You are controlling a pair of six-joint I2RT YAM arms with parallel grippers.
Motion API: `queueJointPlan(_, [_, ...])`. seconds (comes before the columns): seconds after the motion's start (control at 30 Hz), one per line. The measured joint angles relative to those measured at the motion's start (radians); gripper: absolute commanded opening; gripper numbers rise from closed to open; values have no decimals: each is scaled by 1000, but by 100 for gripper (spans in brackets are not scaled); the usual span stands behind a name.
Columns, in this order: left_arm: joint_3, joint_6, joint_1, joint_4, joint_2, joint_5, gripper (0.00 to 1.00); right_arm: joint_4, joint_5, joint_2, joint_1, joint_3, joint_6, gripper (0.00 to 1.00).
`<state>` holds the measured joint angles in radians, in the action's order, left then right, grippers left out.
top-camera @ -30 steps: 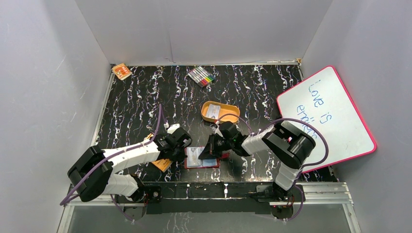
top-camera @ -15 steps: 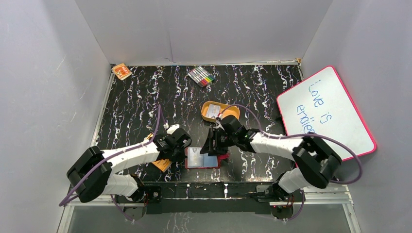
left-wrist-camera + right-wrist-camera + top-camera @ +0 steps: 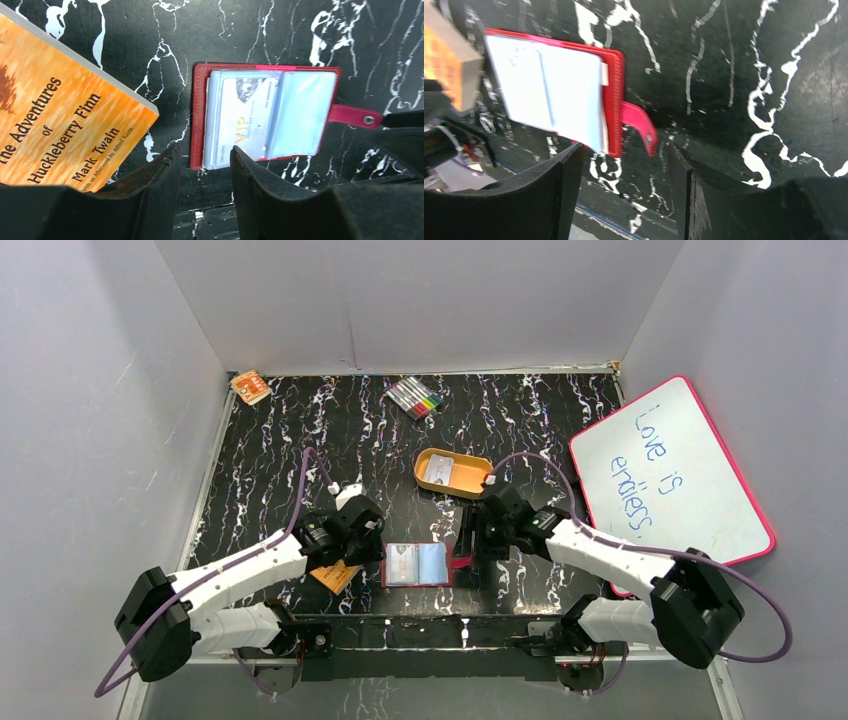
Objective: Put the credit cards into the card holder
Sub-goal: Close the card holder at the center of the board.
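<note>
The red card holder [image 3: 417, 565] lies open and flat near the table's front edge, its snap tab [image 3: 356, 116] pointing right. A pale credit card [image 3: 244, 117] with "VIP" print sits in its left clear pocket. Another pale card [image 3: 438, 473] lies in the orange tin [image 3: 474, 480]. My left gripper [image 3: 205, 156] hovers open just off the holder's left near corner, nothing between its fingers. My right gripper [image 3: 624, 156] is open too, over bare table just beside the tab, and touches nothing.
An orange paperback [image 3: 60, 115] lies just left of the holder, partly under my left arm. Coloured markers [image 3: 415, 397] and a small orange pack [image 3: 250, 387] lie at the back. A pink-framed whiteboard [image 3: 670, 480] leans at the right.
Both grippers have opened. The right gripper has drawn back to the right, off the holder. The left gripper has lifted slightly away, and the holder now lies open by itself.
</note>
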<state>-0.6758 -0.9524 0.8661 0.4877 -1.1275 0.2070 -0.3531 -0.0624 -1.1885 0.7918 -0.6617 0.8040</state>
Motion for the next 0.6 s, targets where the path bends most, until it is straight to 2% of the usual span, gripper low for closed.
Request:
queueJointPlan(0.17, [-15, 3, 0, 31, 48, 18, 40, -4, 4, -57, -1, 47, 8, 64])
queueJointPlan(0.23, [-15, 2, 0, 45, 61, 21, 40, 2, 3, -75, -5, 51, 10, 58])
queueJointPlan(0.37, [-12, -4, 0, 53, 73, 22, 40, 43, -8, -118, -6, 55, 9, 40])
queueJointPlan(0.53, [31, -20, 0, 48, 84, 21, 39, 108, -23, -140, -7, 71, 10, 0])
queueJointPlan(0.6, [54, -26, 0, 47, 88, 19, 37, 123, -23, -132, -7, 71, 8, 0])
